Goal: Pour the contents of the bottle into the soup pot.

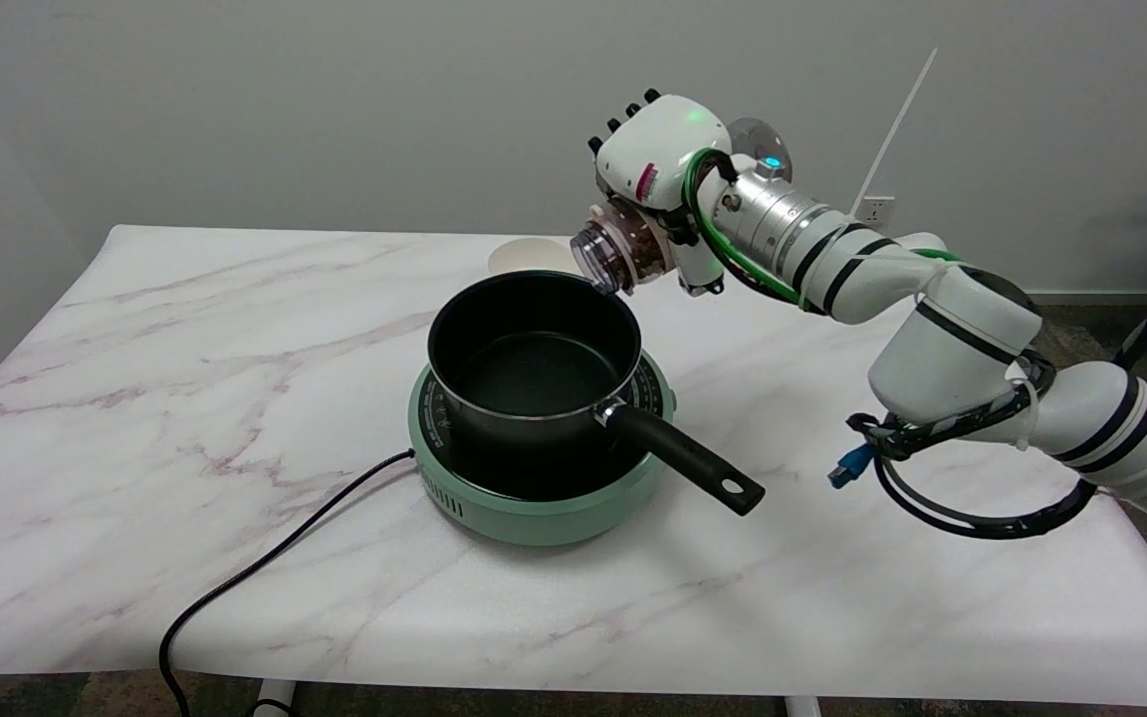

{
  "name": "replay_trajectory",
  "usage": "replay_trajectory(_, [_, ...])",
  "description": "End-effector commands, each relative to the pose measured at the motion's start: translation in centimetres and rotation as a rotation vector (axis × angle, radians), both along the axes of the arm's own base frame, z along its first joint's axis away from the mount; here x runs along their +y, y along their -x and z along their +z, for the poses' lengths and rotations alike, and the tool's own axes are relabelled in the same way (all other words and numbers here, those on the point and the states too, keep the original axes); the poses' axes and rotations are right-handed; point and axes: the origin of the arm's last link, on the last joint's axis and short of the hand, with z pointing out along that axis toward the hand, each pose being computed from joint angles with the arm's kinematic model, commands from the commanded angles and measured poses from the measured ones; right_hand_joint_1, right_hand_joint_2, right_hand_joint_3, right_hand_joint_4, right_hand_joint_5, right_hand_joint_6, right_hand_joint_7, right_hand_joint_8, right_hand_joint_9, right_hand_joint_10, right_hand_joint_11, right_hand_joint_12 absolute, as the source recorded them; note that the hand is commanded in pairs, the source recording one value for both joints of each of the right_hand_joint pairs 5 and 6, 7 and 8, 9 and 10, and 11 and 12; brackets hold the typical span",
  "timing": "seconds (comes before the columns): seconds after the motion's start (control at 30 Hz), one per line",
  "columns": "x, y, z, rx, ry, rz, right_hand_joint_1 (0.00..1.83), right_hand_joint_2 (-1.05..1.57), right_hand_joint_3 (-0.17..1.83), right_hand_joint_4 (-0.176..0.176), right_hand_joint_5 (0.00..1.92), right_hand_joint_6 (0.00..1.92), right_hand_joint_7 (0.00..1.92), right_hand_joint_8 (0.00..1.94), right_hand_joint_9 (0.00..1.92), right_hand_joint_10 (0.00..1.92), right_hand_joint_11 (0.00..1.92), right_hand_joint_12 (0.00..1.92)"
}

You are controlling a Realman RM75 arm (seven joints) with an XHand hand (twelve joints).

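Note:
My right hand point(655, 164) grips a clear bottle point(618, 253) with brown contents, tipped on its side. The bottle's open mouth points down and left, just above the far right rim of the black soup pot point(534, 354). The pot stands on a green hotplate point(541, 498), its black handle pointing to the lower right. Inside, the pot looks dark; I cannot tell whether anything lies in it. Most of the bottle's body is hidden by the hand.
A white bowl point(534, 257) sits just behind the pot. The hotplate's black cord point(265, 563) runs to the lower left off the marble table point(185, 398). My right arm point(962, 339) stretches in from the right above the table, with loose cables hanging under it.

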Motion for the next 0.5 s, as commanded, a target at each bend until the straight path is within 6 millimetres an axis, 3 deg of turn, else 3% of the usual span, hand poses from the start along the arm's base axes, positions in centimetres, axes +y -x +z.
replay_trajectory(0.03, [0.5,-1.5,-2.3,-0.035,-0.129,0.059,1.49,0.07,1.15,0.000,1.43,1.43,1.19,1.19,1.07,1.07,0.85,0.85])
replay_trajectory(0.5, [0.5,-2.4,-4.0,0.023,-0.183,0.104,1.51,0.04,1.19,0.000,1.42,1.42,1.20,1.20,1.07,1.07,0.85,0.85])
